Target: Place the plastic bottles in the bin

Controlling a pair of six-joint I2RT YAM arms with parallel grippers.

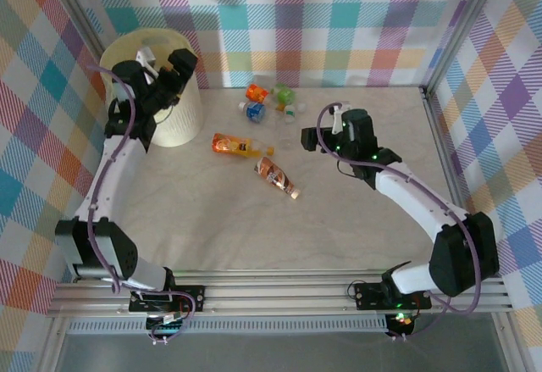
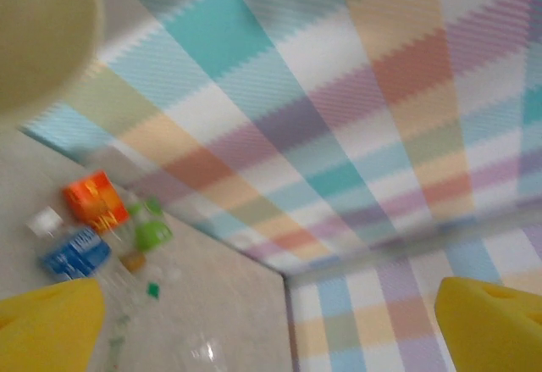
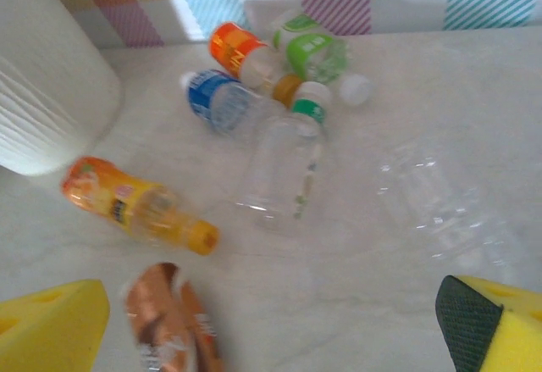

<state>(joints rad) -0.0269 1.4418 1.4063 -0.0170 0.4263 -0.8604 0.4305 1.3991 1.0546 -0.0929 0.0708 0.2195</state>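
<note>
Top: your left arm stretches far-left, left gripper (image 1: 174, 67) over bin (image 1: 182, 118), jaws wide. Your right arm bends inward, right gripper (image 1: 312, 137) wide, beside plastic bottles (image 1: 254, 145) lying on table (image 1: 212, 228).
Left wrist: yellow fingers (image 2: 51, 325) spread.
Right wrist: fingers (image 3: 51, 330) spread above clear bottle (image 3: 284, 164).

the bin (image 1: 182, 113) stands far left; the plastic bottles (image 1: 254, 146) lie scattered right of it.
</note>
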